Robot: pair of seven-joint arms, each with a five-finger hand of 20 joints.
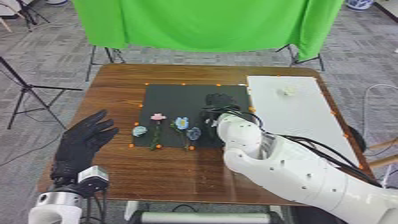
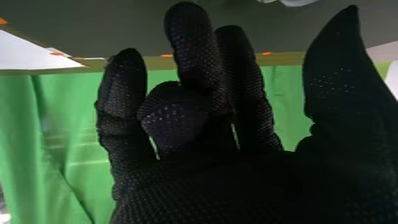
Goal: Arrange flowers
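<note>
- The right hand is loosely open, seemingly empty; the left hand is open, empty.
- Left of the right hand lie a pink flower and blue flower; right, a white flower.
- Pinch stems gently (petals crush easily).

Left robot hand with fingers slightly spread, right robot hand farther forward, fingers loosely extended (thumb apart)

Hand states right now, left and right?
Left hand: open, fingers extended, holding nothing.
Right hand: open, fingers mostly extended, nothing in its grasp, over the dark mat.
</note>
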